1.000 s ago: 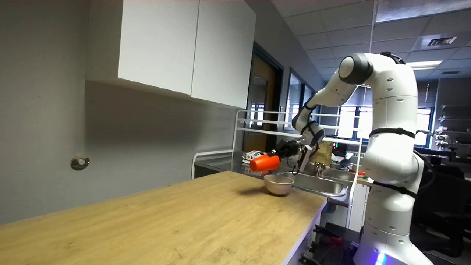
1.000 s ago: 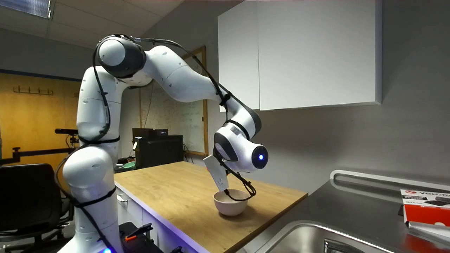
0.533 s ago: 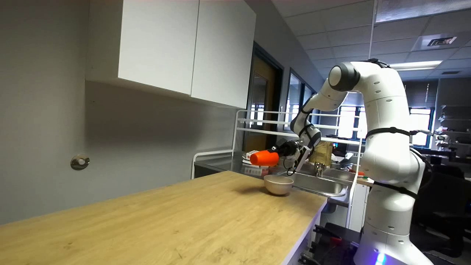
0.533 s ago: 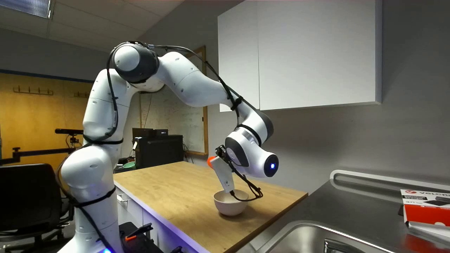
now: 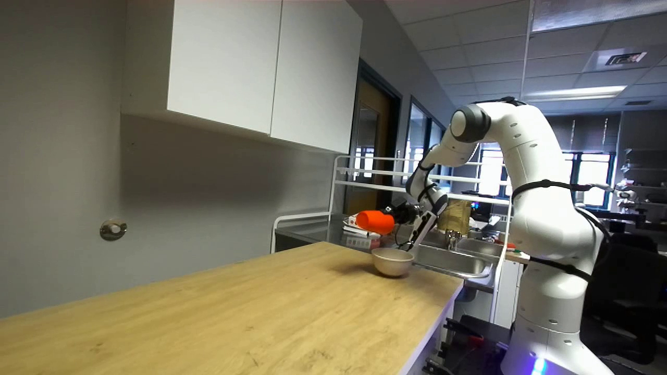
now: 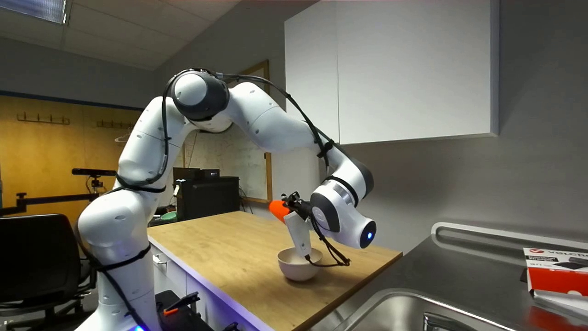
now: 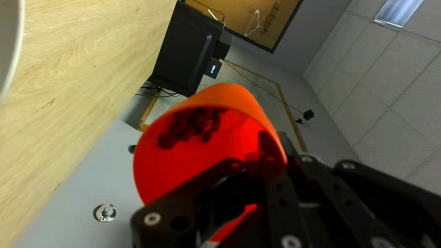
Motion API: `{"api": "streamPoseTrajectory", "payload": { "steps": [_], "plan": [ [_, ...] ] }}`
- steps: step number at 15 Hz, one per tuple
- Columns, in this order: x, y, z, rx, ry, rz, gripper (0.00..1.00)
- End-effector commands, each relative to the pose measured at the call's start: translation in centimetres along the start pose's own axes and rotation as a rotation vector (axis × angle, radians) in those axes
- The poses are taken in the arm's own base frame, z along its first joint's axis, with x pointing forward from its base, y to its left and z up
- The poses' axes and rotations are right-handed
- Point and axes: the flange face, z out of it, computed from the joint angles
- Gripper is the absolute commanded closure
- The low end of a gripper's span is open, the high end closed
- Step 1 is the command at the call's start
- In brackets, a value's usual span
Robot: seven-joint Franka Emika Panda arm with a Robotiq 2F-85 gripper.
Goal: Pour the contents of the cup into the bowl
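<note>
The red-orange cup (image 5: 374,222) lies roughly on its side in the air, mouth slightly lower than its base. It also shows in an exterior view (image 6: 278,210) and the wrist view (image 7: 224,94). Dark small pieces (image 7: 189,124) lie inside it. My gripper (image 7: 279,151) is shut on the cup's wall, one finger inside and one outside. The pale bowl (image 5: 392,263) stands upright on the wooden table, below the cup and gripper. It also shows in an exterior view (image 6: 296,269) and at the wrist view's left edge (image 7: 7,41). The bowl's inside is mostly hidden.
The white camera box (image 6: 299,232) on my wrist hangs down across the bowl's rim; contact cannot be told. The wooden table (image 5: 234,312) ends beside a sink (image 6: 395,310). A wall cabinet (image 5: 224,57) hangs above. A red-white box (image 6: 556,276) lies on the dark counter.
The arm leans further forward. The cup has tilted, its base rising so its mouth now dips slightly. The bowl has shifted slightly to the left in both exterior views.
</note>
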Motion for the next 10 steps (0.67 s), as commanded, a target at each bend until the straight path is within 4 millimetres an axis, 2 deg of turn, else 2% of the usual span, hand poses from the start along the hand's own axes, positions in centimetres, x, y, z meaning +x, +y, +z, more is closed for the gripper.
{"api": "streamPoseTrajectory", "payload": {
  "steps": [1, 10],
  "plan": [
    [1.0, 1.0, -0.7, 0.08, -0.017, -0.015, 0.99],
    [1.7, 2.7, -1.5, 0.154, -0.031, 0.004, 0.99]
  ]
}}
